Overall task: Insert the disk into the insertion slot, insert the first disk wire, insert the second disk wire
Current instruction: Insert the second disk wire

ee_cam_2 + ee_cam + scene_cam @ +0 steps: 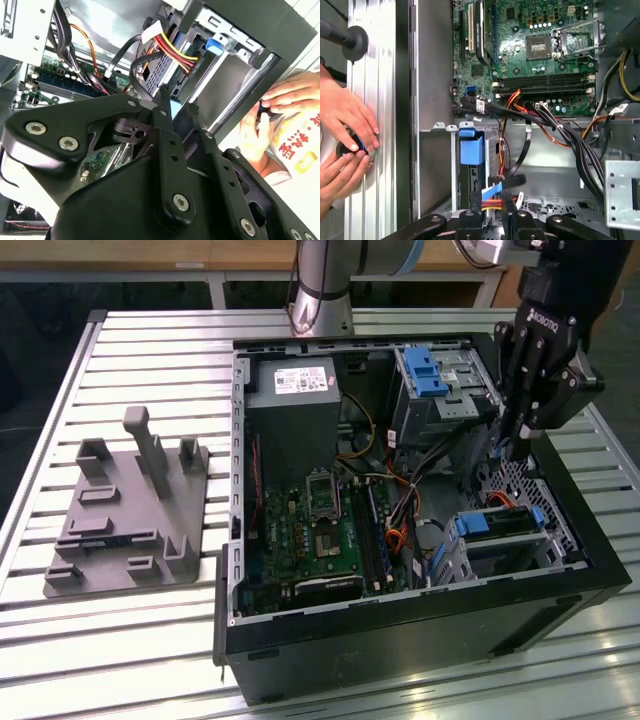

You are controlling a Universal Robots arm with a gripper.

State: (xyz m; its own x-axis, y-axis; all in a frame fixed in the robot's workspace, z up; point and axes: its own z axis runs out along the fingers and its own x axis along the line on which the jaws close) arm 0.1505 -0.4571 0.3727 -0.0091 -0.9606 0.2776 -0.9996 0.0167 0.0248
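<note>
The disk (497, 523), in its blue frame, lies in the insertion slot (508, 558), the low grey cage at the case's near corner on the exterior view's right. My black gripper (508, 445) hangs just above and behind that cage, inside the open computer case. In both wrist views the fingertips stand close together with a small blue plug (492, 190) of a disk wire between them, in front of the slot. A red, yellow and black wire bundle (175, 50) runs toward the disk's back. The disk's blue frame (471, 147) shows at the bay's mouth.
A taller cage with a blue latch (427, 370) stands at the case's back. The motherboard (320, 530) and loose cables (560, 135) fill the middle. A person's hands (345, 135) hold a small black object just outside the case wall. A grey fixture (125, 510) sits on the table.
</note>
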